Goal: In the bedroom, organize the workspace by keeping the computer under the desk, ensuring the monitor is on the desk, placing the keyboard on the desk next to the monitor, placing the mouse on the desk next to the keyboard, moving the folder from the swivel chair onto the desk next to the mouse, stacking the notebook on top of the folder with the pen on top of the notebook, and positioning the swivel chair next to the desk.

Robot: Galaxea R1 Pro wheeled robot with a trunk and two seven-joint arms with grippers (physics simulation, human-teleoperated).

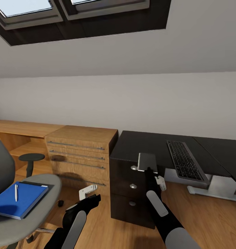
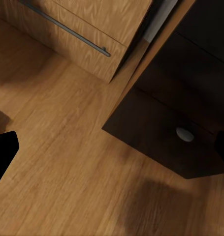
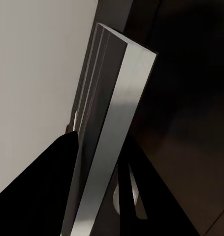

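Observation:
My right gripper [image 1: 148, 169] is shut on the notebook [image 1: 147, 161], a thin dark-grey slab held above the front left corner of the black desk [image 1: 142, 143]; up close the notebook [image 3: 109, 128] stands edge-on between the two black fingers [image 3: 48, 191]. The keyboard [image 1: 185, 159] lies on the desk to the right of it. At the left, the swivel chair [image 1: 45, 204] carries the blue folder [image 1: 22, 200] with the pen [image 1: 16, 192] lying on it. My left gripper [image 1: 92, 199] hangs open over the floor between chair and desk. Monitor and computer are out of view.
The desk's black drawer unit [image 1: 131, 186] with round knobs [image 2: 184, 133] stands right in front of both arms. A light-wood drawer chest [image 1: 81, 152] adjoins it on the left, with the swivel chair's black armrest in front of the shelf beyond. A small dark rounded thing [image 1: 60, 203] on the floor is one of the chair's wheels.

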